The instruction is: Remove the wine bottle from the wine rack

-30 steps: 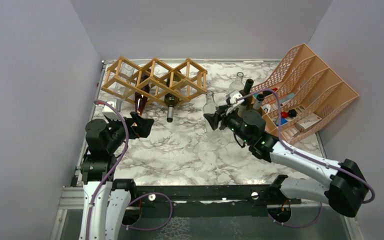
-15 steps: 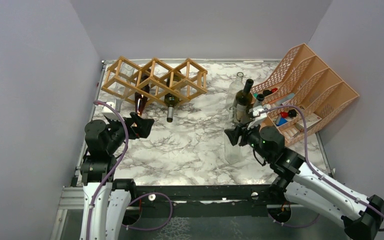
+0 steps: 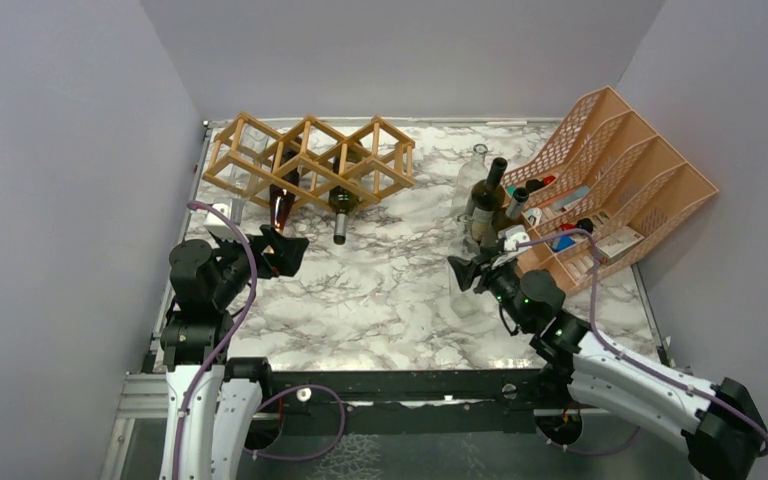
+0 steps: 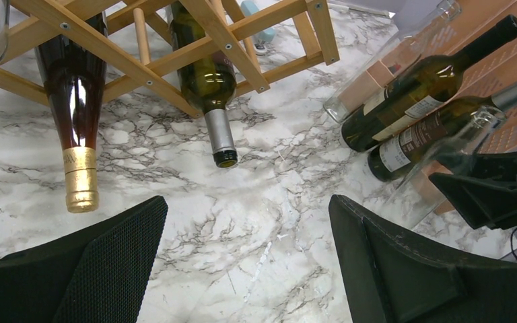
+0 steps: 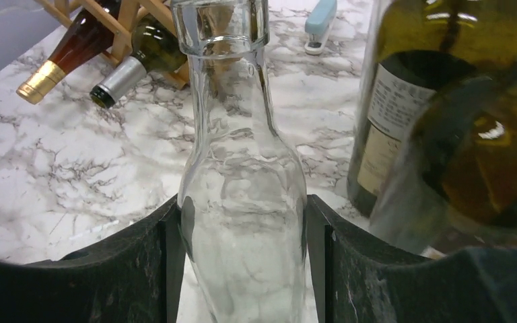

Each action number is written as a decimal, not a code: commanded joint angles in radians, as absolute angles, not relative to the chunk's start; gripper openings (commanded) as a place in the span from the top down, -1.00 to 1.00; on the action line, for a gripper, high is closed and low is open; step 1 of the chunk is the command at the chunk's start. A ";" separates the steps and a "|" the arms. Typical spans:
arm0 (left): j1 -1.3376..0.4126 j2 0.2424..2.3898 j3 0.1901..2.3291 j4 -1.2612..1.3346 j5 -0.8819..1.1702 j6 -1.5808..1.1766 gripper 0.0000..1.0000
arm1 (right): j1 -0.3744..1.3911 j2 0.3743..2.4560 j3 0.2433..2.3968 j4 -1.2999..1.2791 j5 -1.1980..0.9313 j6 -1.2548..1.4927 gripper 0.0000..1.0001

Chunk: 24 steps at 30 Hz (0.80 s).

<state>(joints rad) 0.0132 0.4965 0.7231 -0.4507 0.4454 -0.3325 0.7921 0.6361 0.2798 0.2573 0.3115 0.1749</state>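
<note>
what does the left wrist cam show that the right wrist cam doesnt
Only the left wrist: the left gripper, open, with nothing between its fingers. Only the right wrist: the right gripper close up, its fingers pressed on both sides of the clear bottle. Both: the wine rack with the gold-foiled amber bottle and the silver-capped green bottle lying in it, plus the labelled olive bottle.

Marble-patterned table (image 3: pixel 380 290) is carrying the wooden wine rack (image 3: pixel 305 160) at its far left and a peach mesh organizer (image 3: pixel 625 165) at its far right. Dark labelled bottles (image 3: pixel 481 205) are standing just beside the organizer. A clear bottle (image 5: pixel 242 202) is standing upright nearer the front; whether its base is touching cannot be told.
</note>
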 commanded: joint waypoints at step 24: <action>0.021 0.504 0.710 -0.422 0.478 -0.325 -0.92 | 0.795 1.320 0.372 1.398 0.423 -0.079 0.51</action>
